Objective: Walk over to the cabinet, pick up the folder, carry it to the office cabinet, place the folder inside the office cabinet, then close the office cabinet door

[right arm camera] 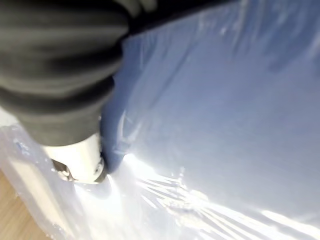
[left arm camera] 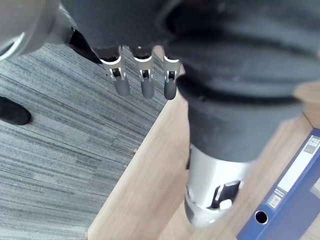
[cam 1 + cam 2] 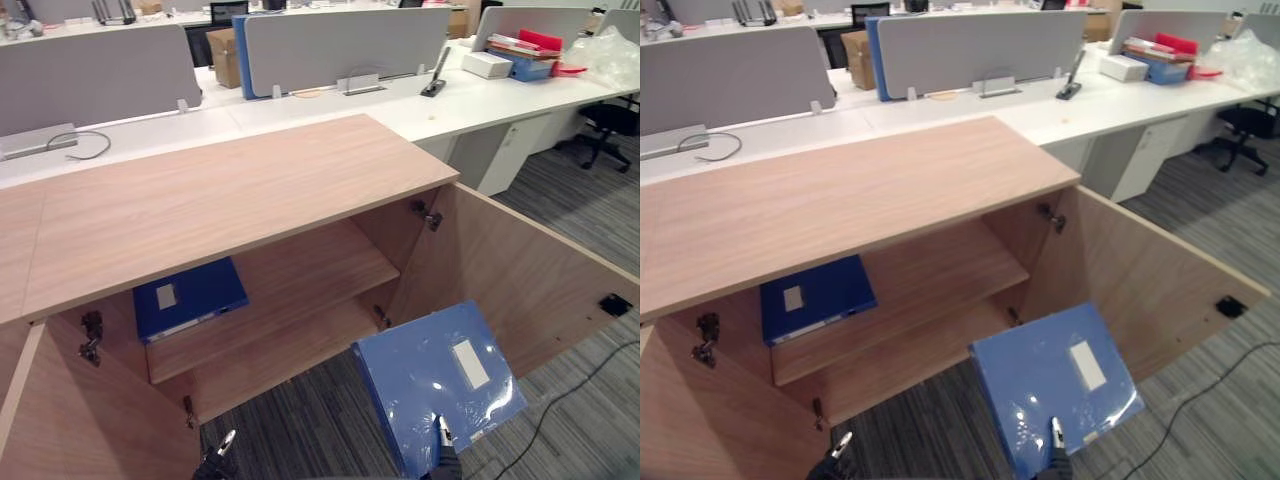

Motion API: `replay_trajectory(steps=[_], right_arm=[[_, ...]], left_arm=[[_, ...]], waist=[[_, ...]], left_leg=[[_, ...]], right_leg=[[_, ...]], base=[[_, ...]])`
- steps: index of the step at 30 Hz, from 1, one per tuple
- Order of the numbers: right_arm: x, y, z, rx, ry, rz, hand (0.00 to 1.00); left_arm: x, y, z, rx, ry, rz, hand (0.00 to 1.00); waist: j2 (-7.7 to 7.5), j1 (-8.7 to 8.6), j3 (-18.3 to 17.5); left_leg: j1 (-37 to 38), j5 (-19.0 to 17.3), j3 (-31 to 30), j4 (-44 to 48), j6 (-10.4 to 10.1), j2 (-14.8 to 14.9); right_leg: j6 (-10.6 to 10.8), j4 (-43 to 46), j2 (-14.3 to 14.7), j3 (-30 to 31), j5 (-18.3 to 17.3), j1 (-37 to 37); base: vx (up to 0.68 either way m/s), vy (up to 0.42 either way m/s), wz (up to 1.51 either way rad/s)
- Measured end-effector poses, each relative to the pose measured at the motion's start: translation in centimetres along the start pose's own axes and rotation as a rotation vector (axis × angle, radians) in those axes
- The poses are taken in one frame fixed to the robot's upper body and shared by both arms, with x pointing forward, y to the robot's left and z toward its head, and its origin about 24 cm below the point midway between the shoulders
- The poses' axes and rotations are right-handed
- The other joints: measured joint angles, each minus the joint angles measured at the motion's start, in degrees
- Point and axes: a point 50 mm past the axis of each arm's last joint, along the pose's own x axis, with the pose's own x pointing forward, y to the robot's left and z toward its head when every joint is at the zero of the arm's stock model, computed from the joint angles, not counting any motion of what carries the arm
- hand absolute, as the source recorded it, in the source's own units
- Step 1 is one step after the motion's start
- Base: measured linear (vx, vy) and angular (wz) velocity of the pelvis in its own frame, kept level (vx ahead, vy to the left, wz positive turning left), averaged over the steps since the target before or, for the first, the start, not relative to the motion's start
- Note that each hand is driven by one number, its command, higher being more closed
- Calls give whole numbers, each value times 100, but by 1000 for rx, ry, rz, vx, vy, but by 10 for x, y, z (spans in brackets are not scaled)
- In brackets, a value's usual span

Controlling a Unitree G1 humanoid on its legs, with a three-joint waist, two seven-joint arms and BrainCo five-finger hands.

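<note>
Folder (image 3: pixel 435 375), pale blue and wrapped in shiny film, held low at the near right, just in front of an open wooden cabinet (image 3: pixel 230 195). My right hand (image 3: pixel 443 438) grips it at its near edge. My thumb (image 1: pixel 80 160) is pressed down on the top face, pinching the folder against fingers I cannot see beneath it. The folder tilts, far edge higher, and hangs over grey carpet (image 3: pixel 290 420), outside the cabinet.

My left hand (image 3: pixel 225 443) hangs low at the near left, by the left door (image 3: pixel 70 420). Its fingers (image 2: pixel 143 85) are straight and loosely spread, holding nothing.

Both cabinet doors stand wide open. The right door (image 3: pixel 520 275) swings out toward me, just beside the folder's right side. Inside, one shelf (image 3: pixel 300 290) runs across the opening. A dark blue binder (image 3: pixel 190 297) lies flat on its left part, and the right part is bare. White office tabletops (image 3: pixel 450 100) stand beyond the cabinet.

I judge the carrying finished and the placing step in hand. The next move calls for bringing the folder left and farther in, leveling it so it clears the shelf's front edge and the right door. It should go on the shelf's bare right part or in the space below. After that I must let go, pull back, and swing the doors shut.
</note>
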Motion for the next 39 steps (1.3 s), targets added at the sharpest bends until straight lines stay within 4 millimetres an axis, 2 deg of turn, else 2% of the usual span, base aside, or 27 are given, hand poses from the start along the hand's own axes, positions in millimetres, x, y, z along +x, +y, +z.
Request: replay_trajectory(steps=[1,5,8,11,14,17,18,23,25,28,36,38,39], right_arm=[[1,1,-1,-13,14,4,100],[4,6,-3,-62,57,29,100],[11,19,-5,-141,90,76,100],[22,41,-8,-216,116,143,100],[33,69,-14,-261,134,227,100],[42,97,-19,-297,142,304,100],[42,99,-20,-302,145,311,100],[42,95,-19,-340,151,296,100],[42,94,-16,-363,145,294,100],[42,82,-13,-378,154,250,100],[42,67,-10,-438,187,194,100],[42,66,-7,-436,180,188,100],[42,65,-6,-433,177,186,100]], left_arm=[[0,-1,0,-15,-8,-2,0],[-1,-5,-1,1,-16,-22,0],[0,-9,-2,21,-9,-36,0],[0,-12,-2,41,-9,-47,0],[1,-14,-2,57,-8,-50,0],[2,-21,-2,99,-5,-61,0],[3,-22,-2,108,-2,-64,0],[4,-29,-4,198,22,-75,0],[5,-32,-5,240,30,-84,0],[5,-32,-5,268,35,-87,0],[3,-4,3,276,34,-5,0],[3,-5,3,288,36,-11,0],[3,-6,3,293,35,-14,0]], waist=[[12,17,7],[61,73,0],[99,147,-14],[85,212,2],[72,350,39],[77,382,192],[77,386,200],[92,340,260],[89,311,302],[91,300,316],[65,305,125],[70,299,121],[64,298,120]], left_leg=[[-1,4,-1,-21,8,13],[-23,31,-87,-26,-27,25],[-78,47,-242,-26,-33,22],[-111,70,-384,-23,-49,-8],[-96,76,-339,1,-50,-27],[-49,72,-258,3,-52,0],[-51,70,-261,3,-49,0],[-133,59,-522,-27,-10,-24],[-206,31,-729,-29,31,-122],[-259,69,-1091,-28,-1,-198],[-509,26,-1286,41,-94,16],[-545,-116,-1374,241,-126,83],[-621,-300,-1422,537,-138,154]], right_leg=[[-75,95,19,-44,-81,-33],[-131,155,21,-246,-152,-20],[-161,169,1,-459,-213,1],[-127,329,-30,-607,-310,-36],[-86,703,-14,-659,-427,-220],[-77,948,-3,-803,-432,-304],[-77,947,-14,-848,-431,-307],[-63,924,-121,-1062,-443,-316],[-39,880,-235,-1163,-555,-311],[-39,740,-321,-1424,-582,-168],[-90,-20,-80,-1642,-339,82],[-77,-102,-42,-1740,-330,213],[-76,-109,-6,-1768,-329,297]], base=[[-88,-53,7],[-50,-44,21],[8,-30,30],[46,-11,22],[69,-11,-13],[49,-11,-14],[0,0,0],[-47,9,20],[-85,36,34],[-48,19,41],[82,-24,13],[158,-70,16],[108,-58,9]])
